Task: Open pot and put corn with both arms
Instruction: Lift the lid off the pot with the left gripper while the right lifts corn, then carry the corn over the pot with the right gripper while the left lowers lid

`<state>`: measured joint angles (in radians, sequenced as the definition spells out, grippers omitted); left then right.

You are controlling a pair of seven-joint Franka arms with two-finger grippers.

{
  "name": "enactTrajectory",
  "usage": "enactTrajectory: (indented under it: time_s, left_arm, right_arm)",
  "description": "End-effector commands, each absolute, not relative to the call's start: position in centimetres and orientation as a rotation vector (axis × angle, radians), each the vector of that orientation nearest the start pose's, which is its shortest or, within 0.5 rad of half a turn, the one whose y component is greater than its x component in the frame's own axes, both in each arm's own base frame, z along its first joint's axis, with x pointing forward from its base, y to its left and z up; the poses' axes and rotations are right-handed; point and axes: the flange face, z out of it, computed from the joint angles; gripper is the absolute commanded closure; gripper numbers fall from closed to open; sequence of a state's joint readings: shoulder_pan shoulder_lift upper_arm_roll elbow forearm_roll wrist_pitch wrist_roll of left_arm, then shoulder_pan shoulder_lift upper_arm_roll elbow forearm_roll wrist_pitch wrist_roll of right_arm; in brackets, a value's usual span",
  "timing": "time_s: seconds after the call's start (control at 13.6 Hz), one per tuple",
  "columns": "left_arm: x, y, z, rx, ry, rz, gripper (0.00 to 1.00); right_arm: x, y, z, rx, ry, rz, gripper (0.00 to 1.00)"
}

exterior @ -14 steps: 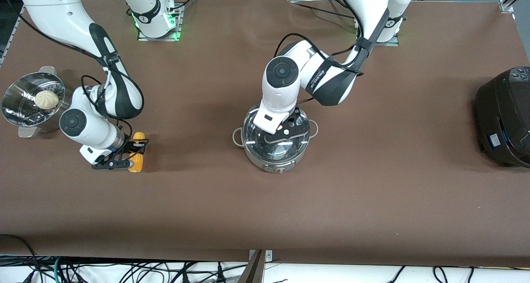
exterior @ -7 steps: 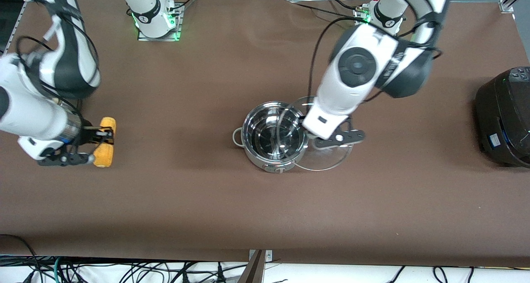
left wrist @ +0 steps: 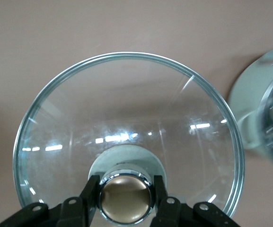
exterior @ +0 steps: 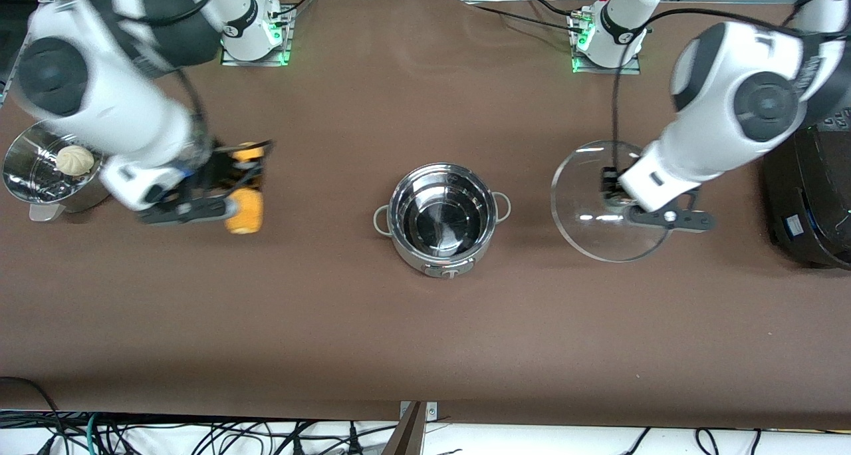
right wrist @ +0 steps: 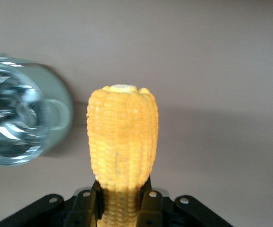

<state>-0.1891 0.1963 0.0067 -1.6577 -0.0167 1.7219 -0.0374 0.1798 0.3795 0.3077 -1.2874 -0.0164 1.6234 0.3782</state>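
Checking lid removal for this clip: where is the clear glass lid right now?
The clear round glass lid is off the shiny steel pot, held by its knob in the left pincer above the table, between the pot and the large black cooker.

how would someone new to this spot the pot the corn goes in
Look mid-table, between the two arms. The pot sits open there, round shiny steel with two small loop handles. Unlike the steamer at the right arm's end, it holds no bun, and it is empty.

Left gripper (exterior: 621, 199): raised beside the pot (exterior: 442, 219), clamped on lid knob (left wrist: 125, 197).
Right gripper (exterior: 229, 189): raised beside pot, clamped on corn (exterior: 244, 202).
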Motion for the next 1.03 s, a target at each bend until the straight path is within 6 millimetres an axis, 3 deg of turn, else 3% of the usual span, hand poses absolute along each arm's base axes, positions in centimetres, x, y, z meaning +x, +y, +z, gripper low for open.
enactTrajectory:
  time_s: [0.0, 0.22, 0.29, 0.44, 0.73, 0.95]
  left_arm:
    - [57.2, -4.3, 48.0, -3.141, 0.345, 0.207, 1.00]
    - [56.9, 0.4, 44.4, -3.138, 0.409, 0.136, 1.00]
    - [56.7, 0.8, 42.9, -3.135, 0.419, 0.111, 1.00]
    - [56.1, 1.2, 40.2, -3.132, 0.411, 0.063, 1.00]
    - [55.2, 1.3, 33.3, -3.111, 0.399, -0.064, 1.00]
    - [56.4, 1.2, 29.8, -3.105, 0.387, -0.093, 1.00]
  right_arm:
    - [59.0, 36.3, 52.2, -3.037, -0.099, 0.014, 0.99]
    - [58.6, 42.7, 49.7, -2.967, -0.121, -0.058, 0.99]
    - [57.9, 45.3, 48.9, -2.947, -0.122, -0.073, 0.99]
    - [57.5, 48.6, 47.0, -2.923, -0.056, -0.103, 0.99]
    - [57.6, 51.5, 42.3, -2.893, -0.061, -0.144, 0.99]
    - [57.6, 53.0, 39.1, -2.867, -0.069, -0.152, 0.99]
